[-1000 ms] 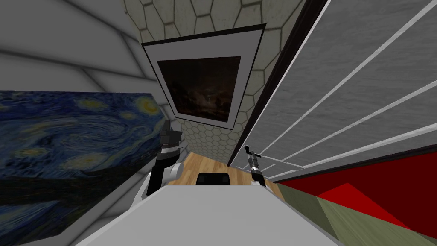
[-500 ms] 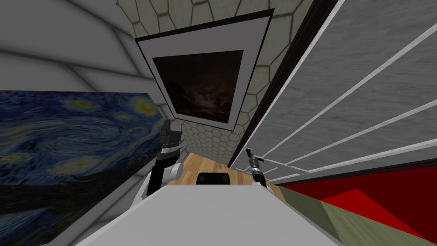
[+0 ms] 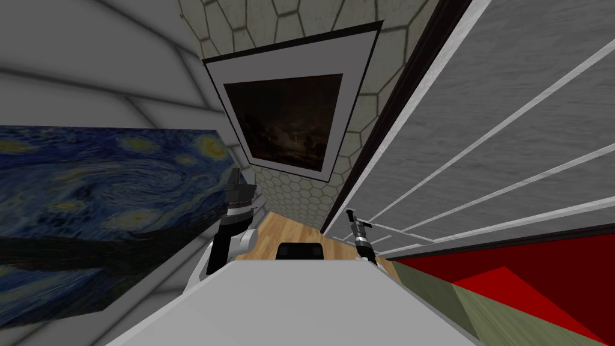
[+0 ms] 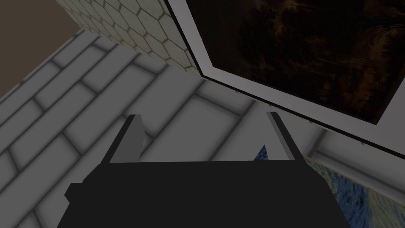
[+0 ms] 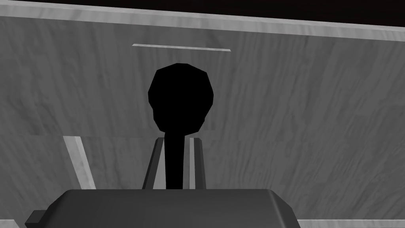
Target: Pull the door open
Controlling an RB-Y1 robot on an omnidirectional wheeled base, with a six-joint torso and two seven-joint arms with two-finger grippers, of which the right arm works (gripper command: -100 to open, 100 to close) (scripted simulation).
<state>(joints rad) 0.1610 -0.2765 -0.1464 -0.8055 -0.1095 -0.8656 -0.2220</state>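
Note:
The door point(image 3: 480, 108) is a grey wood-grain panel with pale strips, running along my right side. In the right wrist view its black handle point(image 5: 180, 95) has a round plate and a thin lever coming toward the hand. My right gripper point(image 5: 174, 139) is shut on that lever, one finger pressed to each side. In the head view the right gripper point(image 3: 350, 214) sits at the door's face. My left gripper point(image 3: 234, 177) is raised by the left wall, and the left gripper point(image 4: 203, 116) stands open and holds nothing.
A dark door frame point(image 3: 384, 120) edges the door. Ahead is a hexagon-tiled wall with a framed dark picture point(image 3: 288, 120). A blue swirling painting point(image 3: 90, 198) hangs close on my left. A strip of wooden floor point(image 3: 294, 231) lies between. A red and olive surface point(image 3: 510, 288) shows at lower right.
My right gripper's fingers have come together on the handle's lever. The head view has swayed slightly. The left arm has stayed where it was.

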